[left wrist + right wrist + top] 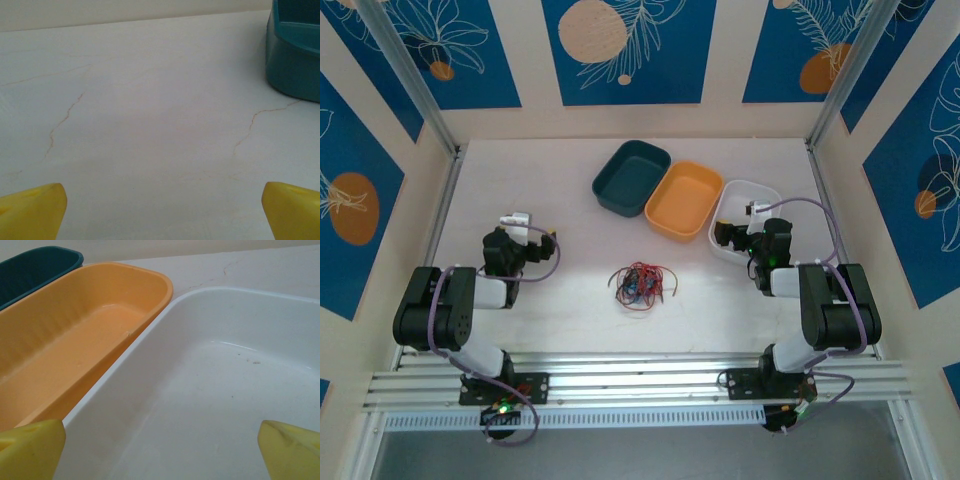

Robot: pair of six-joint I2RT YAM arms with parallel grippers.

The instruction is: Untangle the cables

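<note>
Cables (pixel 640 284) in one small heap; some single strands distinguishable.

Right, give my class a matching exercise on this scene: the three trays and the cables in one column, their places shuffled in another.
Things:
1 teal tray
2 orange tray
3 white tray
4 cables

Places:
a between the other two trays
b under the right gripper
c heaped on the table, in front of the trays
d leftmost tray

Pairs: 1-d, 2-a, 3-b, 4-c.
</note>
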